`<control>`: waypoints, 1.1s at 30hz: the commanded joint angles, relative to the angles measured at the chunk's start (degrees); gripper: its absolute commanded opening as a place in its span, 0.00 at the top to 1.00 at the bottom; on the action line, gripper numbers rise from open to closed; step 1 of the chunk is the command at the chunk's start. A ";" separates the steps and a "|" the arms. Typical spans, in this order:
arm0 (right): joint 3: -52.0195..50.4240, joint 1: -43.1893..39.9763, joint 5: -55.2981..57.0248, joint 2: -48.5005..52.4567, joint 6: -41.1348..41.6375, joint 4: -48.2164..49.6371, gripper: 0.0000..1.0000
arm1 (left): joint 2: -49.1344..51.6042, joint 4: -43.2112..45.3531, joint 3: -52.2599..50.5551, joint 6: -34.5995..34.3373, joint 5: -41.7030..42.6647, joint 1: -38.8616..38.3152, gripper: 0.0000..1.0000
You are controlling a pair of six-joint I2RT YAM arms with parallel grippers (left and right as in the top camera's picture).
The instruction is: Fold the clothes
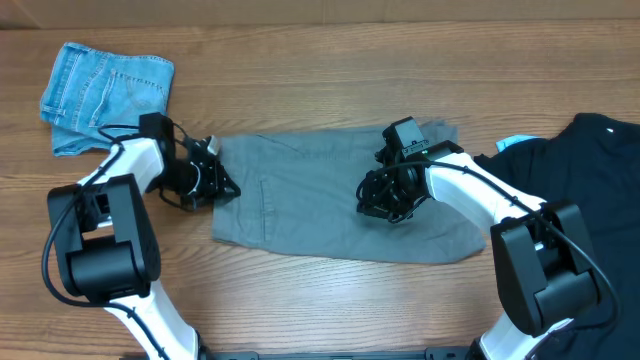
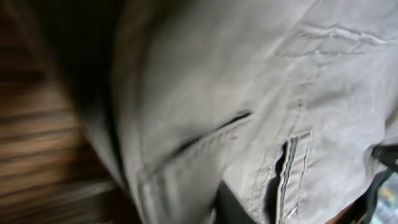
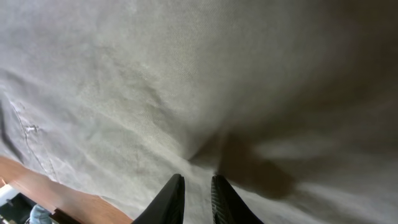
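The grey-olive shorts [image 1: 300, 200] lie spread flat across the middle of the wooden table, waistband end to the left. My left gripper [image 1: 218, 182] is at the shorts' left edge. Its wrist view is blurred and filled with the cloth [image 2: 205, 74], showing pocket seams, and one dark finger [image 2: 231, 208] shows against the fabric. My right gripper [image 1: 385, 200] is over the right half of the shorts. In its wrist view the fingers [image 3: 196, 190] stand close together, with the cloth [image 3: 155, 74] puckered into a crease at their tips.
A folded light-blue denim garment [image 1: 105, 95] lies at the back left. A black garment [image 1: 585, 190] lies at the right edge, close to the shorts' right end. Bare wooden table [image 1: 330, 305] runs along the front.
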 commanded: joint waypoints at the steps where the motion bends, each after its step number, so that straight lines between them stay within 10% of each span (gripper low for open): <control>1: -0.15 -0.04 0.35 0.24 0.31 0.24 0.82 | 3.26 -0.52 -1.90 0.09 -4.66 -0.24 0.96; 19: 5.18 -1.60 4.24 -12.04 0.48 -6.14 0.84 | -4.48 -36.24 33.48 1.05 -11.54 12.90 0.96; 33: 5.16 -7.34 4.02 -14.60 0.46 -9.70 0.84 | -6.08 -38.58 42.01 -4.98 -13.53 -2.82 0.92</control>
